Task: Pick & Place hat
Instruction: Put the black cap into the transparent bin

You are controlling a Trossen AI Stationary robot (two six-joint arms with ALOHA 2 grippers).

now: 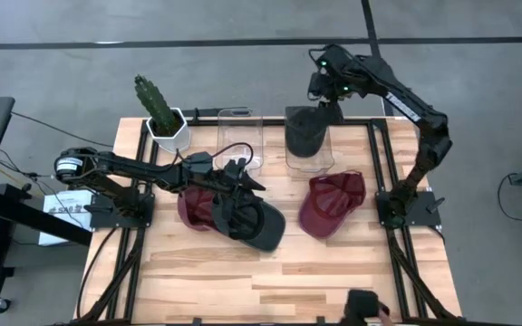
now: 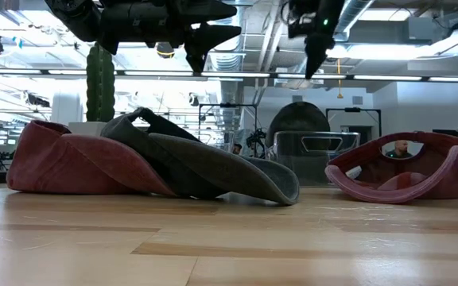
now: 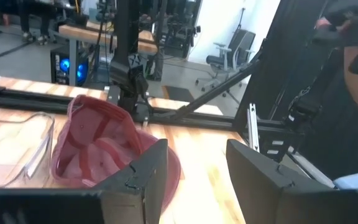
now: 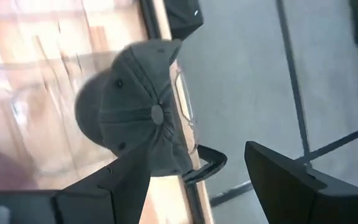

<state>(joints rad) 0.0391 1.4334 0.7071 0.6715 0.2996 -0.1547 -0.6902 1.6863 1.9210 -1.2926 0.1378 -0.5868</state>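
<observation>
Three caps lie on the wooden table. A dark grey cap (image 1: 259, 223) rests partly on top of a maroon cap (image 1: 191, 208) at the centre left. A second maroon cap (image 1: 333, 205) lies upside down at the right. Another dark grey cap (image 4: 138, 112) sits crown up in a clear container (image 1: 308, 156) at the far edge. My right gripper (image 4: 197, 168) hangs open above that cap, slanting down, clear of it. My left gripper (image 1: 247, 178) hovers open and level above the stacked caps, pointing toward the right-hand maroon cap (image 3: 98, 149).
An empty clear container (image 1: 238, 136) stands left of the filled one. A cactus in a white pot (image 1: 163, 118) stands at the far left corner. Black frame rails (image 1: 374, 163) run along both table sides. Bare wood (image 1: 270, 281) stretches along the near edge.
</observation>
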